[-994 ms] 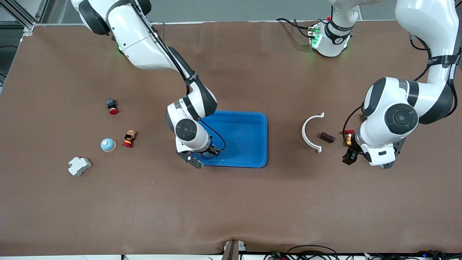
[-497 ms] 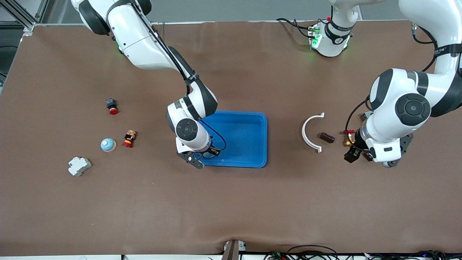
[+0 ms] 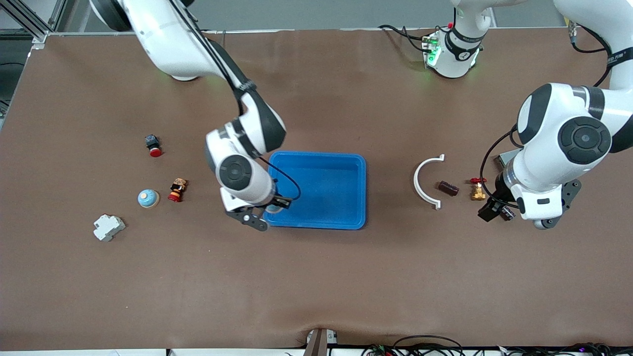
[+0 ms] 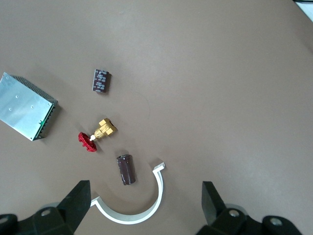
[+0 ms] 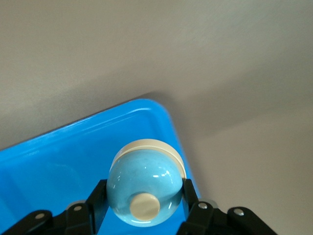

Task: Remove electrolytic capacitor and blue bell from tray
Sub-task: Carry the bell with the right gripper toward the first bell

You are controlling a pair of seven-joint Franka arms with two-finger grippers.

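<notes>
Now the right gripper [image 5: 142, 215] clamps the bell [image 5: 144, 183] over the blue tray's [image 3: 346, 168] corner nearest the camera, while the left gripper [image 4: 146, 205] hangs wide open above the capacitor [image 4: 126, 169], beside the white clip [image 4: 142, 205]

Brown table [image 3: 316, 277] and the items resting on it

A blue tray [image 3: 346, 163] sits mid-table; a capacitor [image 3: 448, 188], white curved clip [image 3: 423, 182] and brass valve [image 3: 477, 192] lie toward the left arm's end; a bell [image 3: 148, 198] and white block [image 3: 108, 227] lie toward the right arm's end.
</notes>
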